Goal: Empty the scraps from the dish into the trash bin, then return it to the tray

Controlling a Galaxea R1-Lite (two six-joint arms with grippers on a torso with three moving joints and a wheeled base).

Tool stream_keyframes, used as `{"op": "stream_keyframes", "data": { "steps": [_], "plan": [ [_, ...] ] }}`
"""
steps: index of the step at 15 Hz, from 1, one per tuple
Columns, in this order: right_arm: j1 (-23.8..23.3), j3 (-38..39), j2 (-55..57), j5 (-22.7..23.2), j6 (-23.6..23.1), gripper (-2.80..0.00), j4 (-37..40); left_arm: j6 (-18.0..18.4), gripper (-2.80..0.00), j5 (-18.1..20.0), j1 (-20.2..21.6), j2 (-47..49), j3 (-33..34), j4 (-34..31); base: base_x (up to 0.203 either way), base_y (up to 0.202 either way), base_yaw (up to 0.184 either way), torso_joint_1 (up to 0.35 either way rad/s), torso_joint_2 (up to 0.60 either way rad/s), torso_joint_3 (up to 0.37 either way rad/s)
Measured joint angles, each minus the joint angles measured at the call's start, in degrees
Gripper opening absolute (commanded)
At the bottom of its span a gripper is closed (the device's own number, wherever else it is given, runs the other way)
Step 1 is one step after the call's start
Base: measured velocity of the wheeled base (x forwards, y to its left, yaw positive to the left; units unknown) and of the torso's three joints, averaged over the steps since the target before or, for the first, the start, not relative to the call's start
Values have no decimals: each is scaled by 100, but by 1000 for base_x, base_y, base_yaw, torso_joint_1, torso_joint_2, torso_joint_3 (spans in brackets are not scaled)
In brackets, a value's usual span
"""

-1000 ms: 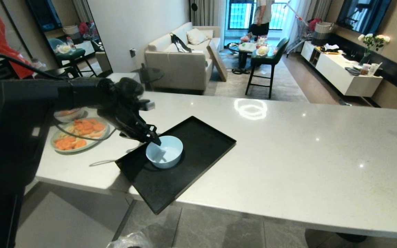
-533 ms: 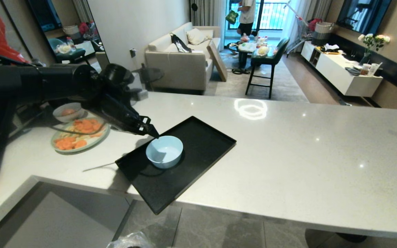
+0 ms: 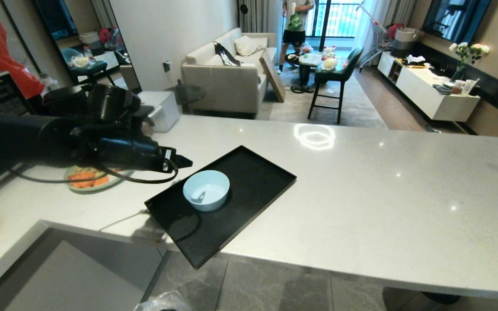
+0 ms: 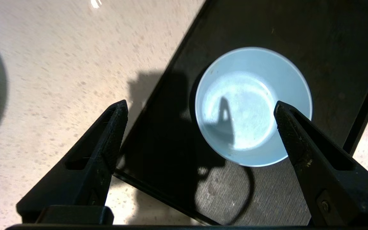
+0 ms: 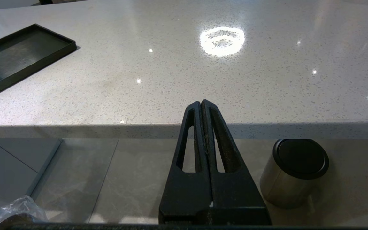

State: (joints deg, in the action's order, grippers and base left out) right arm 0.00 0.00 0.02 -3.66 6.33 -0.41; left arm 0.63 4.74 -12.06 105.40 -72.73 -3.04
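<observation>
The dish [image 3: 206,190], a small pale-blue bowl, stands on the black tray [image 3: 257,172] at the counter's front left. In the left wrist view the dish [image 4: 253,107] is bare inside; no scraps are in view. My left gripper [image 3: 185,162] hovers up and to the left of the dish, clear of its rim. Its jaws stand wide open with nothing between them [image 4: 200,104]. The trash bin [image 3: 162,302] shows only as crinkled plastic on the floor below the tray. My right gripper [image 5: 201,102] is shut and parked above counter height, out past the counter's front edge.
A green plate of carrot slices [image 3: 85,179] lies left of the tray, partly behind my left arm. A steel cylinder with a black top [image 5: 294,172] stands on the floor under the counter. A person [image 3: 294,21] stands far back by the window.
My left gripper has let go of the dish, opened wide, and lifted back to the left. The dish stays put on the tray. The person at the back has walked left.
</observation>
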Motion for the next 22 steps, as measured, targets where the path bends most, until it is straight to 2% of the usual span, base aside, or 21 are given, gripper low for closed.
{"op": "stream_keyframes", "data": {
  "steps": [1, 2, 6, 12, 18, 22],
  "plan": [
    [0, 0, 0, -1, -2, -280, 0, -13, 0, -15, 38, -251, 419, 400, 0, 0, 0, 0, 0, 0],
    [0, 0, 0, -2, -2, -280, 0, -19, -280, -22, 75, -492, 784, 707, 0, 0, 0, 0, 0, 0],
    [0, 0, 0, -2, -5, -280, 0, -103, -280, -28, 139, -1375, 1909, 1423, 0, 0, 0, 0, 0, 0],
    [0, 0, 0, 0, -5, -280, -2, -222, -280, -31, 222, -2622, 2846, 1514, 0, 0, 0, 0, 0, 0],
    [0, 0, 0, -2, -1, -280, 0, -228, -280, -20, 898, -4432, 4270, 1501, 0, 0, 0, 0, 0, 0],
    [0, 0, 0, 0, -2, -280, 0, -218, -280, 0, 1158, -5939, 5582, 1475, 0, 0, 0, 0, 0, 0]
  ]
}}
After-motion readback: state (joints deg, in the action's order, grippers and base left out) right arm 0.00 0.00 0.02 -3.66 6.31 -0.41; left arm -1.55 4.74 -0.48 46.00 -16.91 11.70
